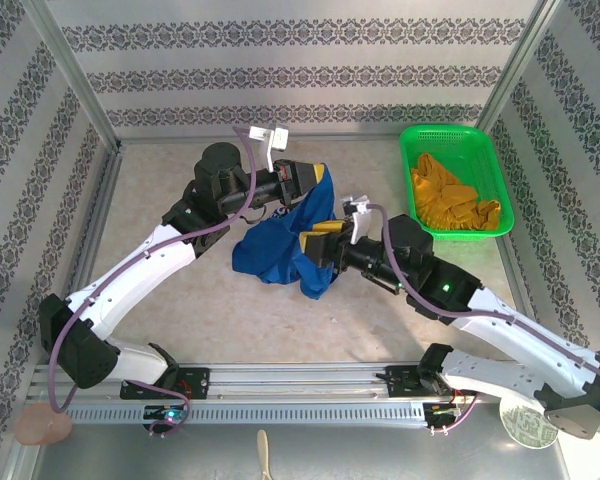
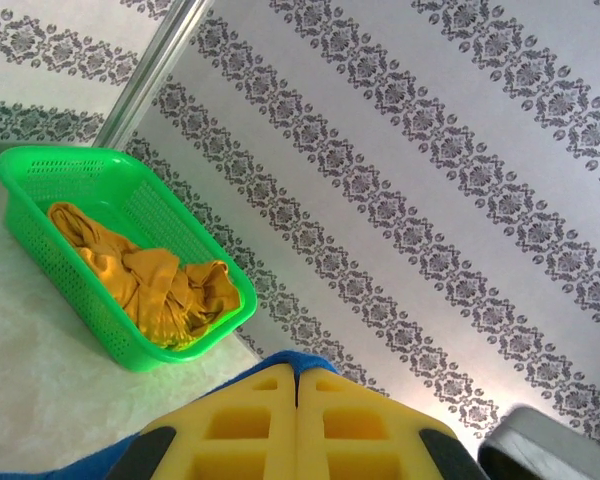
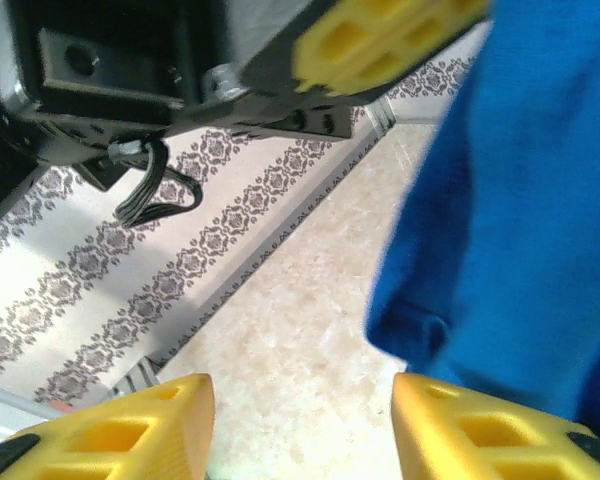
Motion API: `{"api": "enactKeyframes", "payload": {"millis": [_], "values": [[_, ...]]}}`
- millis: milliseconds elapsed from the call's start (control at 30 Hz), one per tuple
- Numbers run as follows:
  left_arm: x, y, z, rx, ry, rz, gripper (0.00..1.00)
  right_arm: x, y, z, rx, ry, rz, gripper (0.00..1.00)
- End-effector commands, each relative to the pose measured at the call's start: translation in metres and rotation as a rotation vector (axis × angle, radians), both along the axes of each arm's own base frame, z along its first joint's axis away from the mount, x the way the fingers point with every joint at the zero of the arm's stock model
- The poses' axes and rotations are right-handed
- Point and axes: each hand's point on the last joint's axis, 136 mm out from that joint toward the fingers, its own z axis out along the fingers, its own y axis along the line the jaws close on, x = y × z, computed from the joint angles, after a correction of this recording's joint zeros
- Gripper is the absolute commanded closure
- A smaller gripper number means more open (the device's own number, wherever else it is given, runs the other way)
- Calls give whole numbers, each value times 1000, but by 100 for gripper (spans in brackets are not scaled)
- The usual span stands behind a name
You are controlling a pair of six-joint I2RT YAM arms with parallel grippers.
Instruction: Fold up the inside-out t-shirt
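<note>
Desk [image 1: 280,320]: beige.
Royal-blue cloth t-shirt [image 1: 265,250]: limp, light; grip edges.
Left jaws: pinching it.
Right jaws: spread beside it.

No text, label, brand or number legible in any view. Wall [image 2: 430,200] bands are floral ornament, not lettering.
</note>
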Motion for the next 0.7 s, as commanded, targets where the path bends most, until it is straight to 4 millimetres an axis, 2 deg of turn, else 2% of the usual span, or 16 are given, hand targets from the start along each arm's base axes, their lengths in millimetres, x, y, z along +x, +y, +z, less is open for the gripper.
{"api": "enactKeyframes", "payload": {"millis": [0, 133, 167, 233, 333, 533, 667], "values": [[11, 8, 12, -36, 20, 56, 100, 3, 5, 17, -9, -79, -32, 48], [19, 14, 8, -57, 81, 109, 100, 1, 9, 23, -24, -106, -37, 49], [21, 15, 6, -69, 101, 125, 100, 4, 9, 20, -41, -104, -55, 47], [25, 19, 7, -108, 132, 156, 100, 13, 7, 14, -78, -100, -103, 38], [28, 24, 8, -164, 167, 189, 100, 28, 8, 8, -114, -99, -170, 34], [27, 26, 16, -193, 172, 200, 100, 52, 25, 1, -174, -99, -223, 38], [24, 27, 18, -202, 174, 210, 100, 74, 18, -18, -247, -64, -356, 48]]}}
